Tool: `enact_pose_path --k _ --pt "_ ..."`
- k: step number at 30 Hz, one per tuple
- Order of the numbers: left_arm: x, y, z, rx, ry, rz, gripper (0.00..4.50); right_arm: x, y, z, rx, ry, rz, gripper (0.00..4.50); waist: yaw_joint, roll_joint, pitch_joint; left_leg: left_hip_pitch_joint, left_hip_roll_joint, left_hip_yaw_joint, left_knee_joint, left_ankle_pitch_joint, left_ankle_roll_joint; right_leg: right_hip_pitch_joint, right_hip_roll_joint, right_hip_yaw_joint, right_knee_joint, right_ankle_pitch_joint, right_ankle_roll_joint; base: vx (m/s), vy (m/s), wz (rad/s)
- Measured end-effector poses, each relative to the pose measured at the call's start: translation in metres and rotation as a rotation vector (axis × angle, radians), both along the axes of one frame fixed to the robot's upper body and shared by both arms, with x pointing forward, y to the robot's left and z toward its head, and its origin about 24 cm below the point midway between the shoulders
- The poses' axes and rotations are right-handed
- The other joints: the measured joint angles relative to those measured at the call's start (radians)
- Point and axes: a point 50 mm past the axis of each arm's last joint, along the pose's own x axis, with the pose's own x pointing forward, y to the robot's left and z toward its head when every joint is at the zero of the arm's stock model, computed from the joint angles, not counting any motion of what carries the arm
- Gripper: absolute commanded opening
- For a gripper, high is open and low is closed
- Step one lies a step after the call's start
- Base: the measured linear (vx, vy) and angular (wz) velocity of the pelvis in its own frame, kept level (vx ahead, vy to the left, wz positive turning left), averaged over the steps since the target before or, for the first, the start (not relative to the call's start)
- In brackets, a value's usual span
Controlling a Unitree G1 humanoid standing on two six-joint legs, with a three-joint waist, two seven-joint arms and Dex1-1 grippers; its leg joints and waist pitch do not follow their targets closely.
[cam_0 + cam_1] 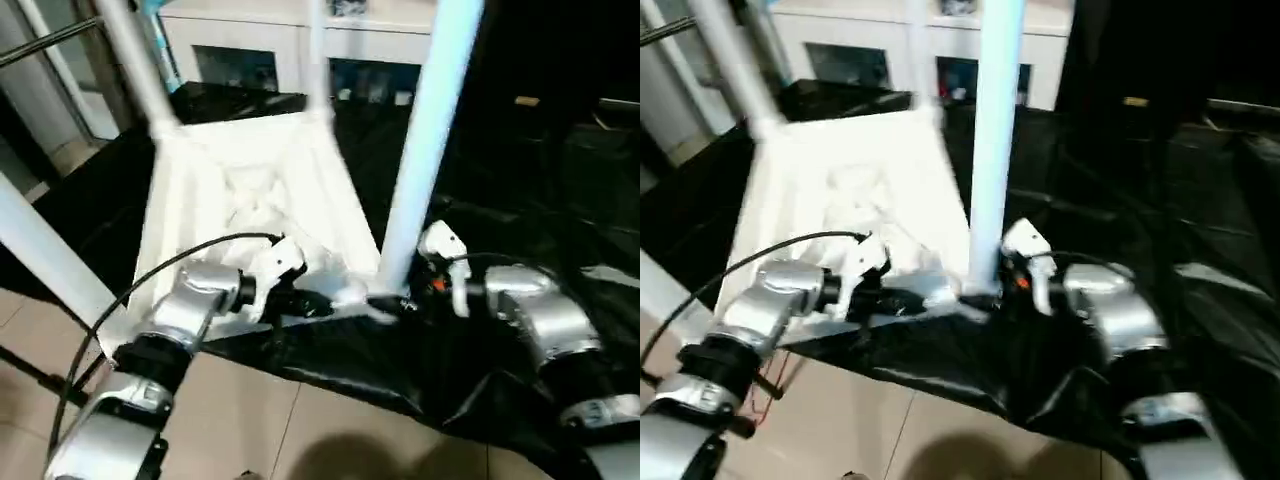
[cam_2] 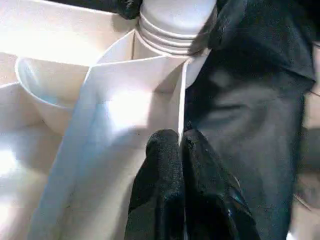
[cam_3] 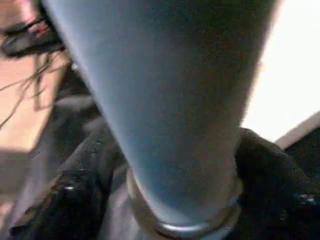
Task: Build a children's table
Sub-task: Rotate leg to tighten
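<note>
We see the upturned tabletop on black sheeting, legs standing in its sockets. At its near edge, our left gripper pinches a thin rib; our right gripper straddles the near-right leg.
</note>
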Motion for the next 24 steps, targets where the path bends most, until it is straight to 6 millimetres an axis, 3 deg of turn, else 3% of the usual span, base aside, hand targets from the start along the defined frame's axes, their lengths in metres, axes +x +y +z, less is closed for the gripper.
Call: enact_pose_path --k 5,6,15,21,24 --pt "-0.003 0.001 0.0 0.004 0.023 -0.049 0.0 -0.004 0.0 0.0 -0.008 0.022 0.06 3.03 -0.001 0.0 0.0 0.0 0.0 0.0 0.001 -0.003 -0.005 0.0 0.0 0.0 0.001 0.0 0.0 0.0 0.0 0.0" --pt "-0.003 0.001 0.0 0.004 0.026 -0.053 0.0 -0.004 0.0 0.0 -0.007 0.025 0.065 2.74 -0.001 0.0 0.0 0.0 0.0 0.0 0.001 -0.003 -0.005 0.0 0.0 0.0 0.001 0.0 0.0 0.0 0.0 0.0" --pt "-0.003 0.0 -0.001 -0.001 0.028 -0.054 0.0 -0.007 0.0 0.0 -0.007 0.032 0.055 2.63 0.002 0.0 0.0 0.0 0.0 0.0 0.001 -0.003 -0.005 0.0 0.0 0.0 0.001 0.0 0.0 0.0 0.0 0.0" --pt "0.003 -0.002 -0.005 -0.013 0.005 0.072 0.0 0.001 0.007 -0.009 0.045 -0.015 -0.164 2.61 -0.014 0.001 0.0 0.006 -0.001 0.0 0.002 -0.003 -0.006 0.004 0.0 0.001 0.002 0.004 -0.004 0.0 0.0 0.0" --pt "0.007 -0.01 -0.009 -0.02 -0.013 0.171 0.0 0.012 0.018 -0.019 0.085 -0.039 -0.378 2.6 -0.029 0.002 -0.001 0.013 -0.001 0.0 0.001 -0.003 -0.007 0.009 0.0 0.002 0.001 0.003 -0.001 0.0 0.0 0.0"
